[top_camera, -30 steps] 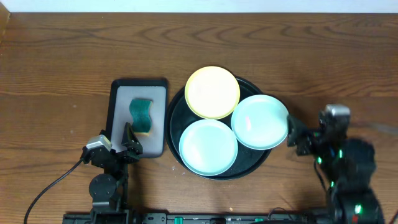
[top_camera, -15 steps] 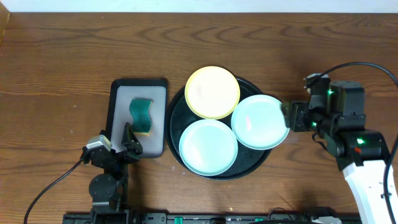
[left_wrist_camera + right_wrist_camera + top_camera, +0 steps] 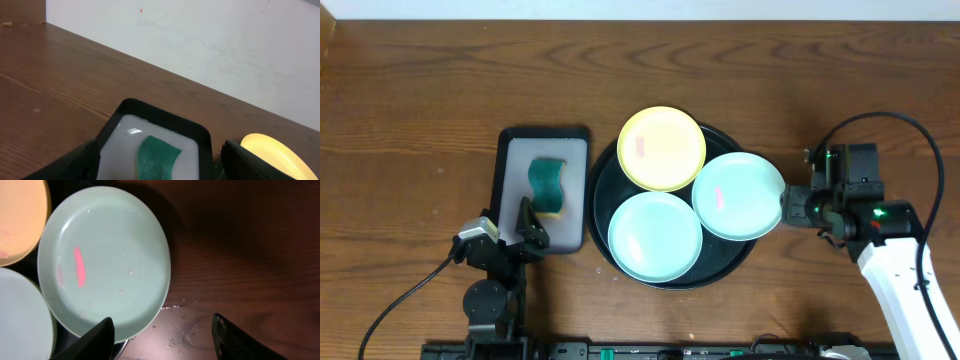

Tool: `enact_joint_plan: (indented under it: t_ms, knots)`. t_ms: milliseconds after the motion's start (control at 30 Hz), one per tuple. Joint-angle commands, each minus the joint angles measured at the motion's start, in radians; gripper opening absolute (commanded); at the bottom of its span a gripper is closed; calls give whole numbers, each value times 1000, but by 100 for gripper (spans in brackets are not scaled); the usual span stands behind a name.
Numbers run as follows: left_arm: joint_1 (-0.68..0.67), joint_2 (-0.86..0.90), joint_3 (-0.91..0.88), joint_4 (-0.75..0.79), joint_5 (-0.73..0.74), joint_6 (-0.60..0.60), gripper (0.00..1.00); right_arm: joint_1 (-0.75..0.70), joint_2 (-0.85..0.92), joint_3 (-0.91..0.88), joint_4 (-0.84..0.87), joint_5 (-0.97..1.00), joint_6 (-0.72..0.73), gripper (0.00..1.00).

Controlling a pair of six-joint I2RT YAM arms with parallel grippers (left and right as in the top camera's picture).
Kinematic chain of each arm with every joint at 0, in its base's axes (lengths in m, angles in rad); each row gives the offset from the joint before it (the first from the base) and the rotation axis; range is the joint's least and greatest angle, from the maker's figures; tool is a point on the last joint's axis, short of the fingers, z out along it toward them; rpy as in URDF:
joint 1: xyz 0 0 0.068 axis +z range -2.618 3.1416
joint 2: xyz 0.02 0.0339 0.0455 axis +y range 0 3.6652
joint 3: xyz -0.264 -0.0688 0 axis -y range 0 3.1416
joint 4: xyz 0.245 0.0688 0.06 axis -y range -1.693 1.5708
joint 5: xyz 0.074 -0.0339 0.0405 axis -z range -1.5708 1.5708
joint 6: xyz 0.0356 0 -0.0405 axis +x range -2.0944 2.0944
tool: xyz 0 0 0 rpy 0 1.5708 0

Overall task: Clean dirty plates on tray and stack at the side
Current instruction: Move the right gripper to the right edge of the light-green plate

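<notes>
Smooth round plastic plates, pale yellow plate (image 3: 661,148) and two mint plates, one pink-smeared, crowding glossy black raised-rim round tray (image 3: 604,182) at centre. Right gripper (image 3: 788,208) spread, grasping nothing, beside rightmost rim; grained wooden table (image 3: 880,90) bare upper right. Left gripper (image 3: 532,228) spread, lower left.

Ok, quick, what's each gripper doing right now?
Left gripper: open, empty.
Right gripper: open, empty, poised at the edge of the smeared green plate.

Yellow plate (image 3: 661,148), right mint plate (image 3: 738,195) pink-smeared; near mint plate (image 3: 655,236) seemingly clean; all on black tray (image 3: 604,190).
</notes>
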Motion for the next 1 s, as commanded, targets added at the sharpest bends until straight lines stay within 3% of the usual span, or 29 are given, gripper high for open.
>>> enact_joint_plan:
  t_ms: [0,100,200,433,733,833,967]
  knots:
    - [4,-1,-17,-38,-10,10,78,-2,-5,-2,20,16,11,60]
    - [4,-1,10,5,87,9,78,-2,-5,-2,19,17,11,63]
    - [4,6,119,-60,145,-60,78,-2,-5,-2,19,16,11,67]
    - [4,199,609,-541,148,-76,78,-2,-5,-2,15,16,11,72]
    - [4,640,1210,-1069,148,98,78,-2,-5,-2,3,16,12,73]
    - [4,775,1312,-1183,148,151,78,-2,-5,-3,-1,16,12,74]
    - [4,897,1331,-1180,148,156,78,-2,-5,-7,-5,4,27,76]
